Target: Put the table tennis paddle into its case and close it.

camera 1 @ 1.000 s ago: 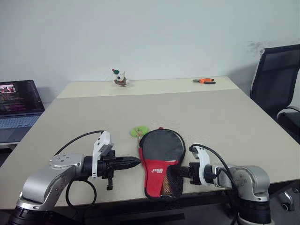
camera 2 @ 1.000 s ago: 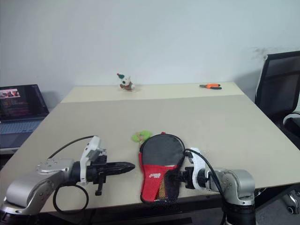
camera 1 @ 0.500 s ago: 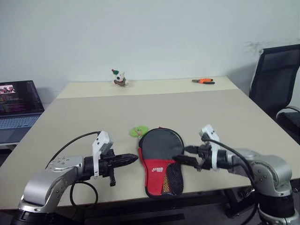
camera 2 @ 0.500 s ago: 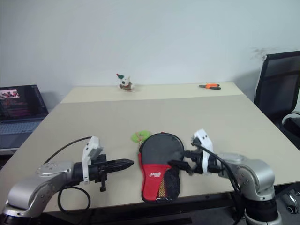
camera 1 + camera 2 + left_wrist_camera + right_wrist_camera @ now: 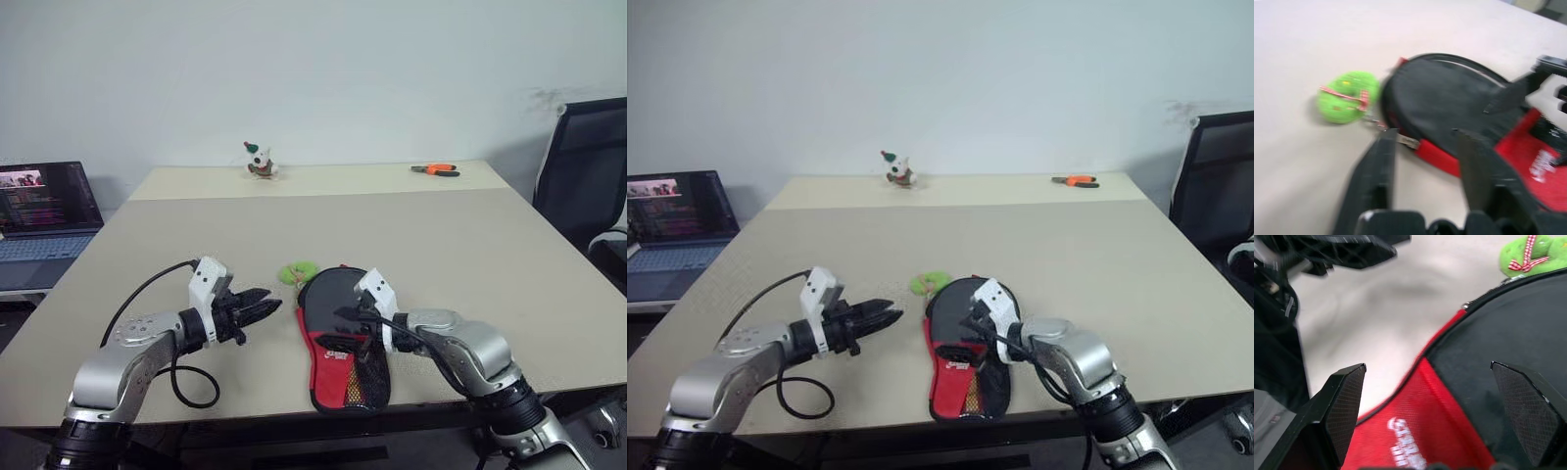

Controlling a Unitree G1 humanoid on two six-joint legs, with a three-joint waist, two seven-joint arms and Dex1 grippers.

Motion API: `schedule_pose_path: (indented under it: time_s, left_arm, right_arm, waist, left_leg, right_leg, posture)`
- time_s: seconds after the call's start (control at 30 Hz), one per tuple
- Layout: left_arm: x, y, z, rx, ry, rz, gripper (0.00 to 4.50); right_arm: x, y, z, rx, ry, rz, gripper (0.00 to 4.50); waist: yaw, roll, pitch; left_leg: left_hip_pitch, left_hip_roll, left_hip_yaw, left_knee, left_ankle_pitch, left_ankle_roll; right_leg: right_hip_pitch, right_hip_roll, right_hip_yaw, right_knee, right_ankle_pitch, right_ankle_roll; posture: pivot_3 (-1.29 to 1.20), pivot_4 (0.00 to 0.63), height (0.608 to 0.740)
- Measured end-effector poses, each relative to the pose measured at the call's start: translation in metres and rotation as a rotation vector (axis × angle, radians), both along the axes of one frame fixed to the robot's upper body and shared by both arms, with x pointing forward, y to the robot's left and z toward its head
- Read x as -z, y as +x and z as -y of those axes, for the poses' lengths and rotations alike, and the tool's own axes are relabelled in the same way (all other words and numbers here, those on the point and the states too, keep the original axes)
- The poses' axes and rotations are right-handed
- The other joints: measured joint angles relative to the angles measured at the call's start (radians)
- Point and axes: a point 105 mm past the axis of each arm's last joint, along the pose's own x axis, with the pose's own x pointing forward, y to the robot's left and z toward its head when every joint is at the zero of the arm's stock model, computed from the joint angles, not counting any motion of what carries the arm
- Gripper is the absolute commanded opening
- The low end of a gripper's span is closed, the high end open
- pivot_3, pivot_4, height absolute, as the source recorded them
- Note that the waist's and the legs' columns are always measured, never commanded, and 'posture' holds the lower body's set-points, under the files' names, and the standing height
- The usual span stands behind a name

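Note:
The case (image 5: 345, 352) lies flat near the table's front edge, black upper part toward the far side and red lower part with a mesh pocket toward me. The table tennis paddle is hidden. My left gripper (image 5: 265, 305) stands open just left of the case; in the left wrist view its fingers (image 5: 1378, 169) frame the metal zip pull (image 5: 1406, 141) at the case's edge (image 5: 1449, 98). Over the middle of the case, my right gripper (image 5: 351, 311) is open wide, its pads (image 5: 1344, 404) spread above the fabric (image 5: 1484, 357).
A small green item (image 5: 298, 272) lies at the case's far left corner, tied to the zip. At the back of the table (image 5: 441, 225) are a small toy figure (image 5: 259, 163) and orange pliers (image 5: 434, 169). A laptop (image 5: 44, 211) stands left, a black chair (image 5: 588, 157) right.
My right gripper left the case's lower right edge, opened wide and swung up and left over the case's middle. My left gripper went from shut to open and moved toward the far side, slightly away from the case.

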Motion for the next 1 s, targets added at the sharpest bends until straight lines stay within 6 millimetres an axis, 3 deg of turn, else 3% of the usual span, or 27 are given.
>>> schedule_pose_path:
  time_s: [0.13, 0.23, 0.33, 0.63, 0.77, 0.93, 1.0]
  left_arm:
    - [-0.009, 0.026, 0.0, -0.047, 0.001, 0.022, 4.48]
    - [-0.015, 0.051, 0.003, -0.092, 0.009, 0.021, 4.48]
    - [-0.008, 0.071, 0.013, -0.097, -0.006, -0.039, 4.48]
    - [0.012, 0.113, 0.034, -0.116, -0.019, -0.188, 4.48]
    - [0.033, 0.114, 0.034, -0.141, 0.013, -0.251, 4.48]
    - [0.037, 0.115, 0.037, -0.127, 0.064, -0.233, 4.48]
    - [0.039, 0.115, 0.038, -0.124, 0.083, -0.227, 4.14]
  right_arm:
    - [0.003, 0.005, 0.002, 0.025, -0.02, 0.026, 4.5]
    - [0.007, 0.008, -0.001, 0.048, -0.019, 0.018, 4.5]
    - [0.009, 0.011, 0.0, 0.073, -0.029, 0.019, 4.5]
    - [0.009, 0.015, 0.0, 0.116, -0.025, 0.019, 4.5]
    - [0.009, 0.017, 0.003, 0.14, -0.029, 0.016, 4.5]
    - [0.008, 0.018, 0.006, 0.171, -0.028, 0.015, 4.5]
    - [0.008, 0.019, 0.006, 0.181, -0.03, 0.017, 4.5]
  waist:
    - [0.007, 0.0, 0.0]
    - [0.015, 0.0, 0.0]
    - [0.016, 0.0, 0.0]
    - [0.014, 0.0, 0.0]
    - [0.013, 0.0, 0.0]
    - [0.016, 0.0, 0.0]
    - [0.016, 0.0, 0.0]
  left_leg:
    - [-0.001, 0.0, -0.002, 0.001, 0.0, 0.0]
    - [-0.001, -0.001, -0.002, 0.001, 0.0, 0.0]
    - [-0.002, -0.002, -0.002, 0.001, 0.0, 0.0]
    - [-0.006, -0.002, -0.004, 0.002, 0.0, 0.0]
    - [-0.01, -0.002, -0.006, 0.002, 0.0, 0.0]
    - [-0.01, -0.002, -0.006, 0.003, 0.0, 0.0]
    - [-0.01, -0.003, -0.007, 0.003, 0.0, 0.0]
  right_leg:
    - [0.0, 0.001, -0.002, 0.0, 0.0, 0.0]
    - [0.0, 0.001, -0.002, 0.0, 0.001, 0.0]
    - [0.0, 0.001, -0.003, 0.0, 0.001, 0.001]
    - [-0.003, 0.001, -0.01, -0.001, 0.001, 0.001]
    - [-0.005, 0.0, -0.012, 0.0, 0.001, 0.0]
    - [-0.004, 0.0, -0.015, 0.0, 0.002, 0.0]
    - [-0.004, 0.0, -0.017, 0.0, 0.002, 0.0]
  posture:
    - [0.0, 0.15, 0.74]
    - [0.0, 0.15, 0.74]
    - [0.0, 0.15, 0.74]
    - [0.0, 0.15, 0.74]
    - [0.0, 0.15, 0.74]
    - [0.0, 0.15, 0.74]
    - [0.0, 0.15, 0.74]
